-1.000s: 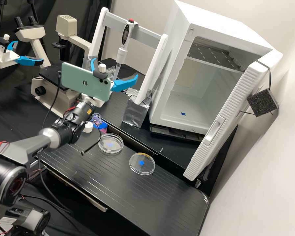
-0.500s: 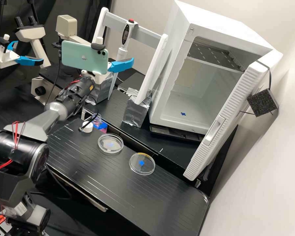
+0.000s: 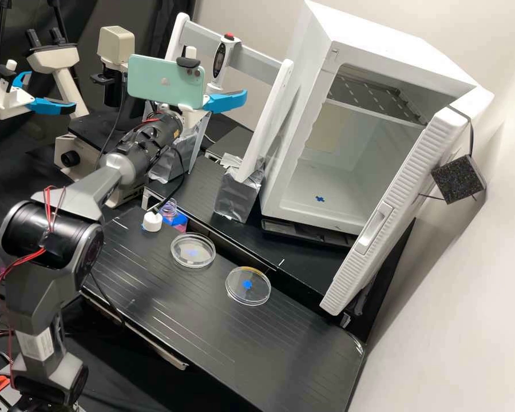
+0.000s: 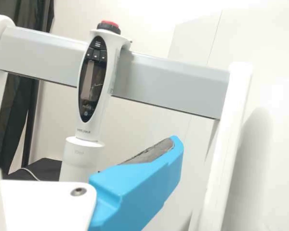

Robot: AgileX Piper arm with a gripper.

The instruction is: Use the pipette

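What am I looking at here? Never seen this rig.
A dark grey robot arm with a white gripper, its blue fingers open, seemingly holding nothing. High view: fixed camera looking down. Wrist view: camera on the arm itself. The pipette hangs upright at the crossbar of a white rack. On the black bench lie two clear dishes and a small white cap or tub; beyond stands a white cabinet, door open.

Brightly lit; glinting in thin streaks off black bench (image 3: 212,309), near-white on wall (image 4: 277,33), softly shadowed beside rack post (image 4: 225,154).
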